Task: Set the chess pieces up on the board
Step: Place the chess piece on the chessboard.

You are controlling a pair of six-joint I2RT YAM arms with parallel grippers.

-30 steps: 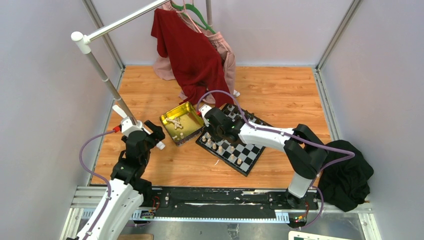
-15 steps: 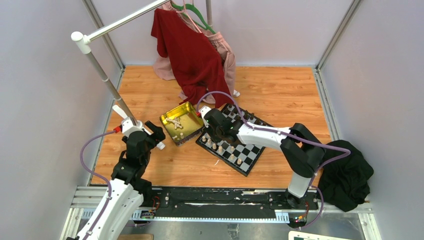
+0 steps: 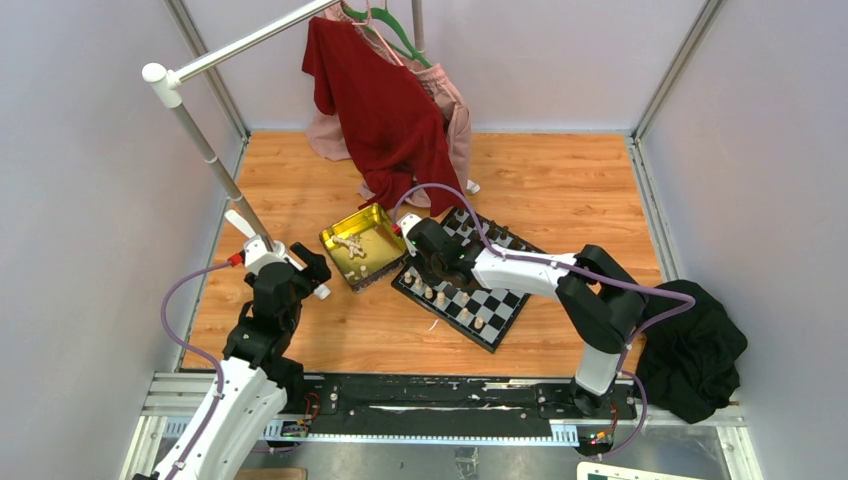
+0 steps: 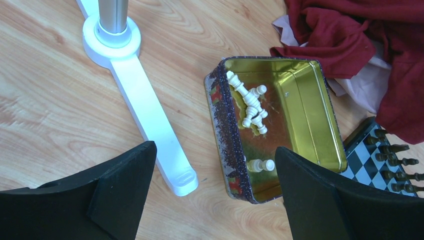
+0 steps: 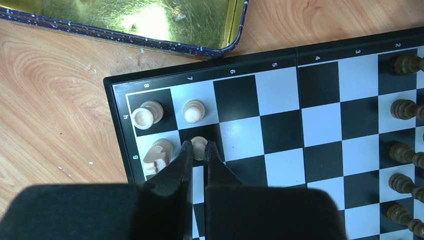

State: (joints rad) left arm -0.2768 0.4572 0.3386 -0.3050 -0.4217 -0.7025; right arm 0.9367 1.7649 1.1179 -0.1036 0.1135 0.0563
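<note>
A cream pawn (image 5: 199, 143) sits over a black square near the corner of the board (image 5: 320, 125). It is pinched between the jaws of the right gripper (image 5: 198, 150), which are closed to a narrow slit on its sides. From this angle I cannot tell whether its base rests on the square or is slightly lifted. Three other cream pieces (image 5: 194, 111) stand on the neighbouring corner squares. Dark pieces (image 5: 404, 107) line the opposite side of the board.

The gold tin (image 4: 300, 110) lies just beside that corner of the board, on the wooden worktop (image 3: 560, 180). Several loose cream pieces (image 4: 250, 107) lie on their sides inside it.

The left gripper (image 4: 215, 147) hangs beside the tin with its jaws spread wide and nothing between them. The white foot of the clothes rack (image 4: 150, 115) is to its left.
</note>
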